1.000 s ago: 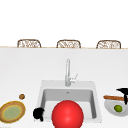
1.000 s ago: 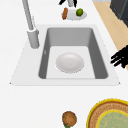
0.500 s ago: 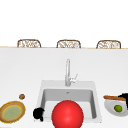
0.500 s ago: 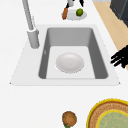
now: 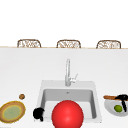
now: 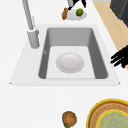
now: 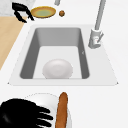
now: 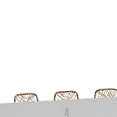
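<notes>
My right hand [image 5: 122,98] hovers over a white plate [image 5: 109,107] on the counter right of the sink, fingers straight and pointing down at a green lime [image 5: 118,108]. A brown stick-shaped food [image 5: 110,97] lies across the plate's far edge. In the right side view the right hand [image 7: 22,112] spreads over the plate [image 7: 50,100] beside the brown stick [image 7: 62,110]. My left hand [image 5: 38,113] floats at the sink's front left corner, fingers relaxed and holding nothing. From the left side the left hand [image 6: 120,57] is beside the basin.
A white bowl [image 6: 70,62] sits in the sink basin [image 6: 100,57], in front of the faucet [image 5: 67,72]. A red sphere [image 5: 67,115] stands before the sink. A yellow-rimmed plate [image 5: 12,112] and a small brown round item [image 5: 22,96] lie on the left counter. Three chairs stand behind.
The right hand has shifted very slightly over the white plate. The left hand and everything else stay put.
</notes>
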You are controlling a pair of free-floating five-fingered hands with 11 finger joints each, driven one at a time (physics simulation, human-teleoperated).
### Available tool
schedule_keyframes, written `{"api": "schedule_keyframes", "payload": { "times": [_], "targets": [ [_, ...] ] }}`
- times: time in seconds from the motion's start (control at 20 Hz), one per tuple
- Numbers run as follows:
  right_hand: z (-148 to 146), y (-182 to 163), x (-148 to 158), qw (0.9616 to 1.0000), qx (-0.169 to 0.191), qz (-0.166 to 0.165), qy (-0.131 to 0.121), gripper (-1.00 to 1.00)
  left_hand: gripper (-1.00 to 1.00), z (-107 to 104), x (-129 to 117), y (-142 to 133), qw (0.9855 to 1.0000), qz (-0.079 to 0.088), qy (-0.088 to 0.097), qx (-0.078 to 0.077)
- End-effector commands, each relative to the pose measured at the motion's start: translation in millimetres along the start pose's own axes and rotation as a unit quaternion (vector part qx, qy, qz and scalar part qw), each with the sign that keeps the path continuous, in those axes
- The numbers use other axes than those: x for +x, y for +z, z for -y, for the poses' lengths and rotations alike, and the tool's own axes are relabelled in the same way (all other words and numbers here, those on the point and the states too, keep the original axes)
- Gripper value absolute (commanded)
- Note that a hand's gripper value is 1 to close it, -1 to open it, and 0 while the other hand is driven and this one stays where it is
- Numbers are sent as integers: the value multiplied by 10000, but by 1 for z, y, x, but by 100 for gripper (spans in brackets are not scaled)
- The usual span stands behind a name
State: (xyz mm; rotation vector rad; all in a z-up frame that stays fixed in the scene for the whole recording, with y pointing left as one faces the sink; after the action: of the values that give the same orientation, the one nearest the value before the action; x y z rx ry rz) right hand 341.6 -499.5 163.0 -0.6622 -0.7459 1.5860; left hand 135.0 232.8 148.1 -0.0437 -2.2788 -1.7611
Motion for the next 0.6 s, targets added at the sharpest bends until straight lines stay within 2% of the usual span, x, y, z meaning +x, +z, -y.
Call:
{"api": "schedule_keyframes", "payload": {
  "times": [0.0,0.1,0.2,0.25,0.3,0.4,0.55],
  "targets": [
    [-19,9,3,10000,2,-43,-35,-100,0,0,0,0,10000,0,0,0],
    [-25,8,7,9999,-105,9,-69,-100,0,0,0,0,10000,0,0,0],
    [-27,-4,9,9997,198,40,-141,-100,0,0,0,0,10000,0,0,0],
    [-24,-2,10,9999,19,60,-106,-100,0,0,0,0,10000,0,0,0],
    [-27,-5,12,10000,86,17,-11,-100,0,0,0,0,10000,0,0,0],
    [-31,-14,12,9997,236,-27,-3,-100,0,0,0,0,10000,0,0,0],
    [-31,-27,10,9996,265,28,-63,-100,0,0,0,0,10000,0,0,0]
  ]
}}
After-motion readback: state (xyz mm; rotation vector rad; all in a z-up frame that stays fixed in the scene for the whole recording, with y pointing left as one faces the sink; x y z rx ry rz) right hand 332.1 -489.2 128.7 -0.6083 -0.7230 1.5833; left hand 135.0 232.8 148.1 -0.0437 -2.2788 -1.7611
